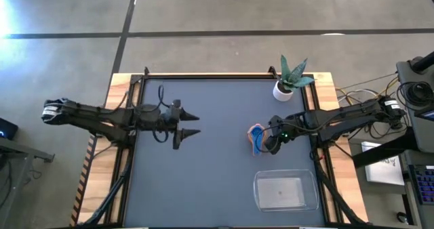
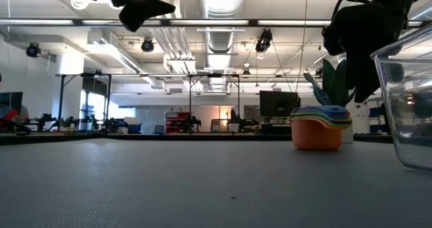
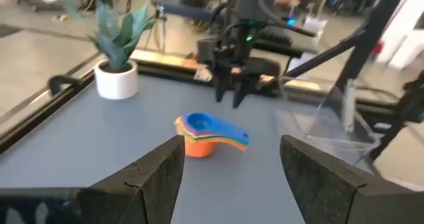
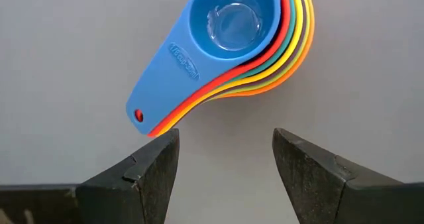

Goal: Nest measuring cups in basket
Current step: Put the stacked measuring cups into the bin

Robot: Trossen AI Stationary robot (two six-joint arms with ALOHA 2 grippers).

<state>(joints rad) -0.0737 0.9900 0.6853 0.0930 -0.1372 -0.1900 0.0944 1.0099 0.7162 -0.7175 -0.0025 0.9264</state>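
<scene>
The measuring cups [image 4: 232,32] sit nested in one stack on the table, a blue cup on top and an orange one at the bottom, handles fanned out [image 1: 256,138] [image 2: 318,125] [image 3: 207,135]. My right gripper [image 4: 225,161] hangs open just above the stack's handle ends, pointing down, touching nothing [image 1: 271,142]. The clear basket [image 1: 285,190] stands empty on the table, nearer the near edge than the stack [image 2: 408,106]. My left gripper [image 1: 192,124] hovers open over the table's left half, well away [image 3: 232,174].
A small white pot with a green plant [image 1: 288,81] stands at the table's far right corner, beyond the stack [image 3: 116,65]. Dark mat [image 1: 203,175] lies bare between the two arms. Cables and equipment sit off the table's right edge [image 1: 400,114].
</scene>
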